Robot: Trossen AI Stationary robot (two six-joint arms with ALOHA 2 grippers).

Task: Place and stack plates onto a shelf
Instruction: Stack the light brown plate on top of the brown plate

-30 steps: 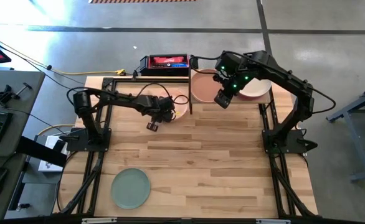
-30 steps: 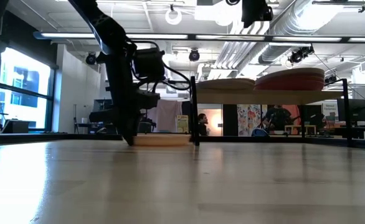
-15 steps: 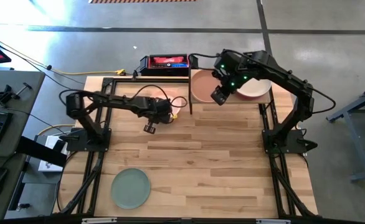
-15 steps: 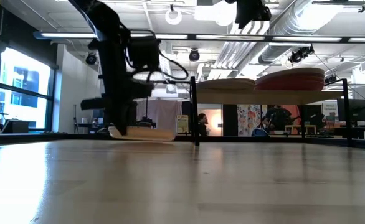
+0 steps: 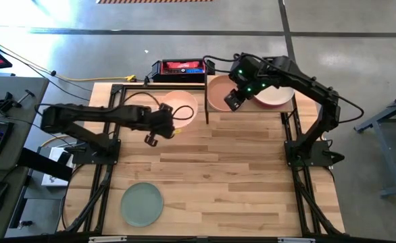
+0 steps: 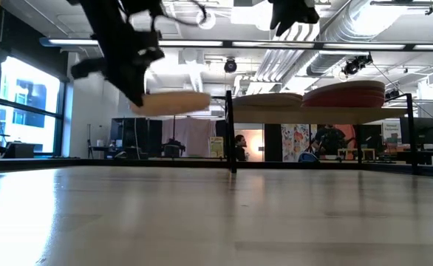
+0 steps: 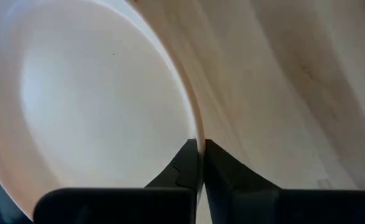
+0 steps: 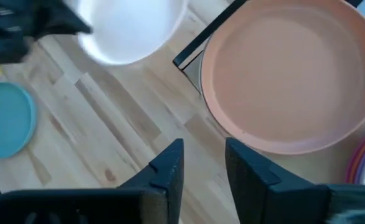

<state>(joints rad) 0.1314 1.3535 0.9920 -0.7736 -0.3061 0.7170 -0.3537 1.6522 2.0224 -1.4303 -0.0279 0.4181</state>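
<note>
The left gripper point(image 5: 159, 132) pinches the rim of a pale pink plate point(image 5: 179, 106), round, shallow and matte, holding it level in the air well above the table point(image 5: 238, 182), just left of the shelf point(image 5: 289, 106). The right gripper point(image 5: 233, 100), fingers apart and empty, hovers over the tan plate point(image 5: 218, 91) on the shelf. A mint plate point(image 5: 142, 204) lies near the table's front.

overhead looking down, table-level across, 2 wrist close-ups

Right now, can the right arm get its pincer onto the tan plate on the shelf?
Probably yes. The right pincer hovers open over the tan plate, which tops its stack on the shelf; nothing lies between them. The left pincer holds another plate clear of it.
</note>
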